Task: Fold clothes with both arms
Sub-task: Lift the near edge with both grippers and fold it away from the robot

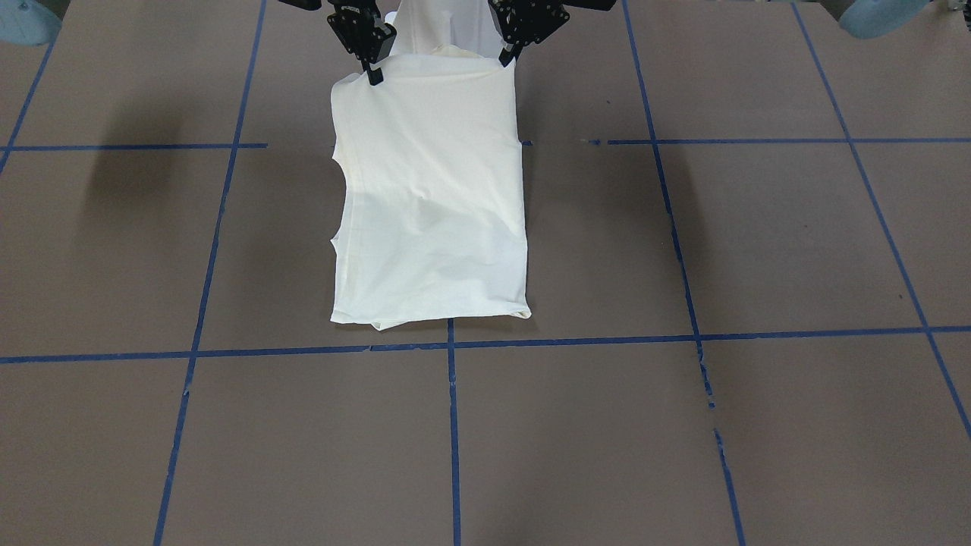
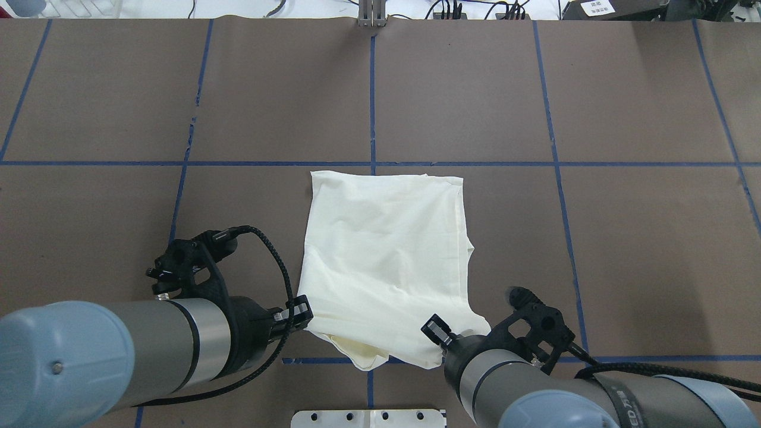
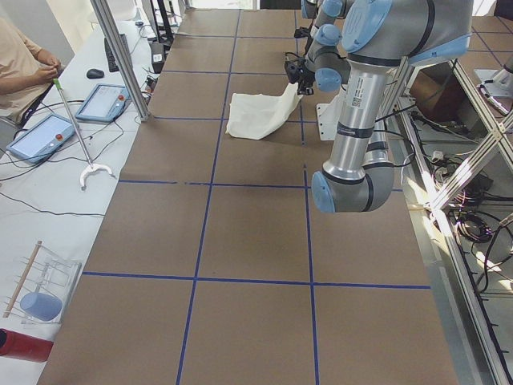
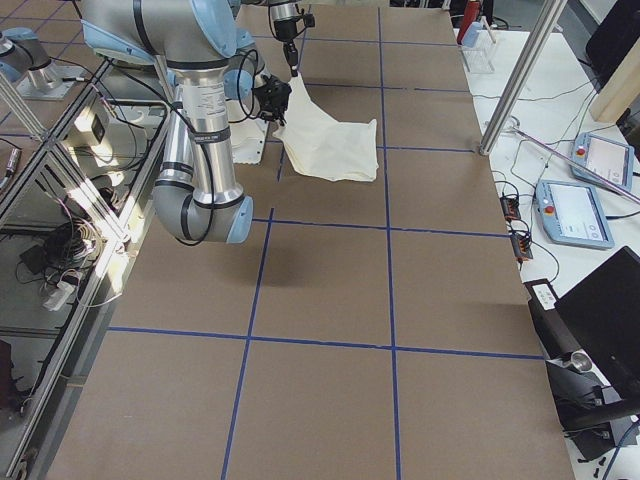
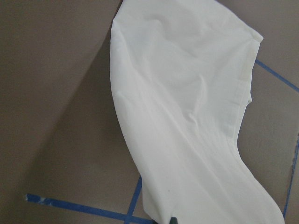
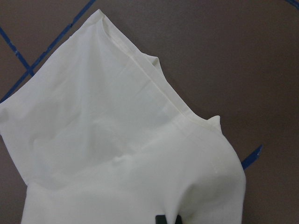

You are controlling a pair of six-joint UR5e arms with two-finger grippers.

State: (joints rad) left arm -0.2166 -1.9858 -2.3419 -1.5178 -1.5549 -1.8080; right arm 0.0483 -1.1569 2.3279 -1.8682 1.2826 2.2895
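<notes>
The left tool and right tool each grip a near corner of the cream shirt on the surface.

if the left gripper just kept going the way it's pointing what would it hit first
The cream shirt it is pinching: the cloth hangs right ahead of the left gripper. Beyond that, probably the brown table, though depth is unclear.

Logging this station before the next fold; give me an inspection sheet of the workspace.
Surface: brown table, blue tape lines.
Job's things: shirt, plain side up, near edge lifted.
Clutter: nothing seen.
Grippers: left gripper and right gripper, jaws shut on the shirt's near corners.
Cables: black cable loops over the left wrist.
Surroundings: seated person and tablets at the side desk.
</notes>
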